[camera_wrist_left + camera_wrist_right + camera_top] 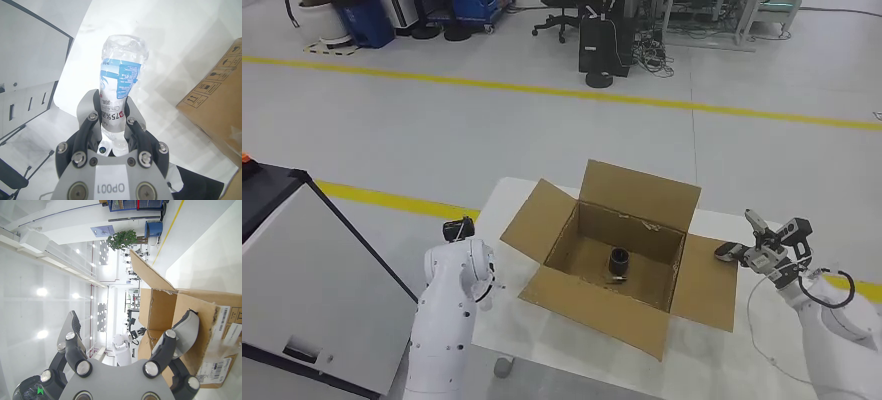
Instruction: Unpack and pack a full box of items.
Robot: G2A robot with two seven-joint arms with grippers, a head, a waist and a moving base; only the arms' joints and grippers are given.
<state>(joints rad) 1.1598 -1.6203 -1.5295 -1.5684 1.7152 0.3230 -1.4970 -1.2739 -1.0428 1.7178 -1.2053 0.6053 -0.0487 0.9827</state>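
On the white table [504, 200], the cardboard box [617, 255] stands with its flaps folded outward, and we see 1 small dark item [620, 263] on its floor, near the middle.

The left gripper [112, 102] hangs over bare tabletop beside the box's outer wall. Its fingers [130, 106] are pinched on the upper part of a clear bottle [122, 66] with a blue and white label, and the bottle's far end points away from the wrist toward the table.

The right gripper [132, 321] is at the opposite side of the box, close to the outer flap [707, 285]. Its fingers are spread wide and hold nothing. 1 fingertip [189, 319] lies against or just in front of the flap's torn edge, and we cannot tell which.

We judge the task to be partway through. The box is far from full, 1 item is inside it, and 1 bottle is held outside it. From this moment alone we cannot tell whether the bottle is being unpacked or is about to be packed. If this is unpacking, the dark item is left to lift out, and all the repacking comes after that. If this is packing, the bottle goes in next.
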